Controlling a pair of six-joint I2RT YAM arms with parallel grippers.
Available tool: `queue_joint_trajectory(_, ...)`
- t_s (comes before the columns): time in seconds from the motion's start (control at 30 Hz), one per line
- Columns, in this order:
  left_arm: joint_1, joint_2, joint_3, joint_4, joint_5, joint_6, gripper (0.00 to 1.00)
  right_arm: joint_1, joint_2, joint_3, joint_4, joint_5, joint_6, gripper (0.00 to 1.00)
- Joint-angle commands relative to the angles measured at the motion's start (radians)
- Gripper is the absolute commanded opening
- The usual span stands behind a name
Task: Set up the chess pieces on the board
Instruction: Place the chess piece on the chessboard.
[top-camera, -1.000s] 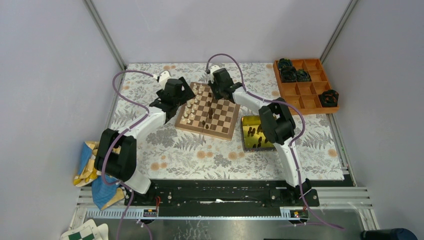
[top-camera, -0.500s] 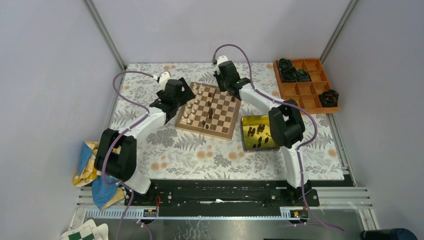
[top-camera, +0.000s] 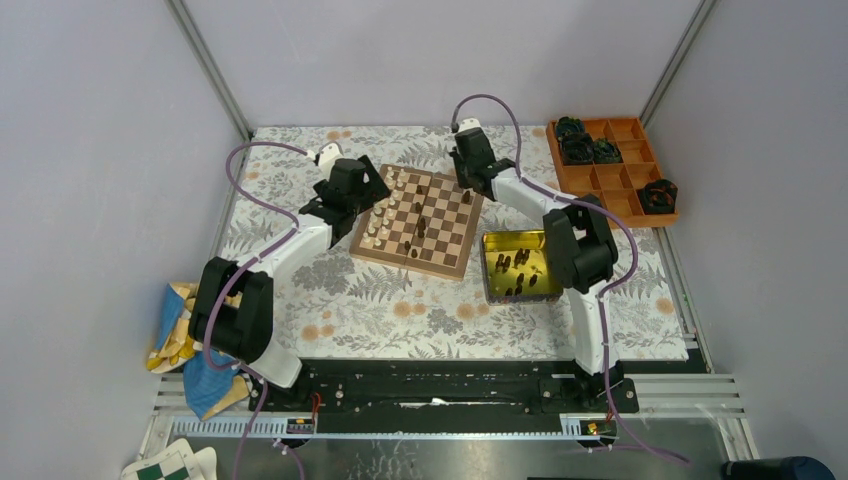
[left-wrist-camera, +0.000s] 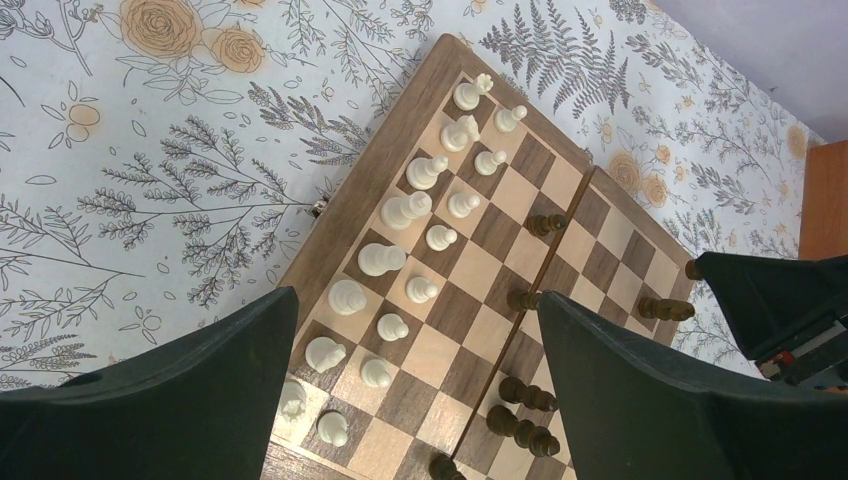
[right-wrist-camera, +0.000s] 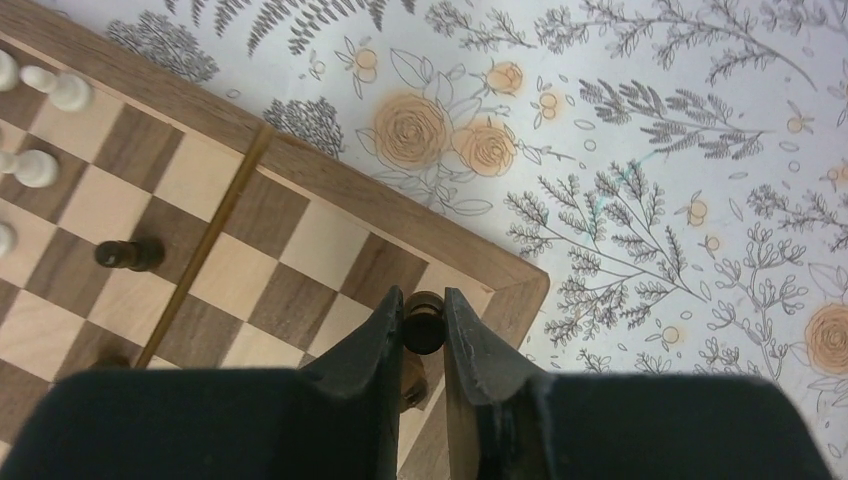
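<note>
Held dark chess piece (right-wrist-camera: 424, 328) pinched upright in right gripper (right-wrist-camera: 421, 300), directly over board (right-wrist-camera: 300, 240) corner square; left gripper (left-wrist-camera: 415, 300) spread wide, empty.

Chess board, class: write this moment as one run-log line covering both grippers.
right gripper: shut on dark piece at board corner | left gripper: open above cream pieces | phase: placing

Plain pale grey walls (top-camera: 90, 150), aluminium corner posts (top-camera: 211, 70), fern-and-flower tablecloth (top-camera: 400, 310).
</note>
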Motion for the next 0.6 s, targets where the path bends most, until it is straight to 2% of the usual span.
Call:
queue_joint_trajectory(0.0, 0.005, -0.003, -0.011, 0.052, 0.005, -0.012, 0.97, -0.019, -0.068, -0.02, 0.033, 0.011, 0.037, 0.0)
queue_joint_trajectory(0.57, 0.005, 0.014, -0.009, 0.053, 0.009, -0.014, 0.97, -0.05, -0.049, -0.069, 0.084, -0.03, 0.053, 0.0)
